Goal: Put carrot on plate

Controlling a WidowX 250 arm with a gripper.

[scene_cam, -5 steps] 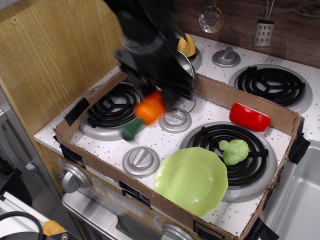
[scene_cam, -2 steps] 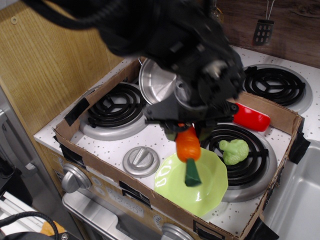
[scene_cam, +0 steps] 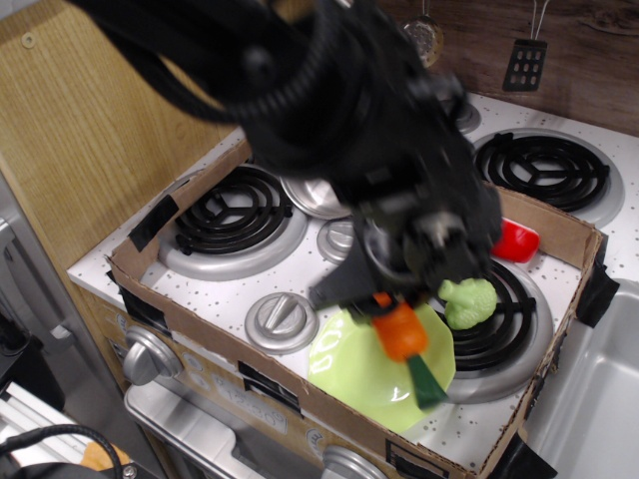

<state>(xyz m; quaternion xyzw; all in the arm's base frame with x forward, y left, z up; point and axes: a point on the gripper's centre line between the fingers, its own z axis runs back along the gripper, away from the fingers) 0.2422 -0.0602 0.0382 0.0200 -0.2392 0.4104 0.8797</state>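
carrot lower over plate, jaws hidden

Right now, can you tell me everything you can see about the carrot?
The carrot is a shiny orange plastic toy with a dark green stem end pointing down and to the right. It hangs tilted over the light green plate, its top held in the black end effector. Whether the stem touches the plate cannot be told.

A wood-grain panel stands left of the speckled white stovetop, with a dark backsplash behind.
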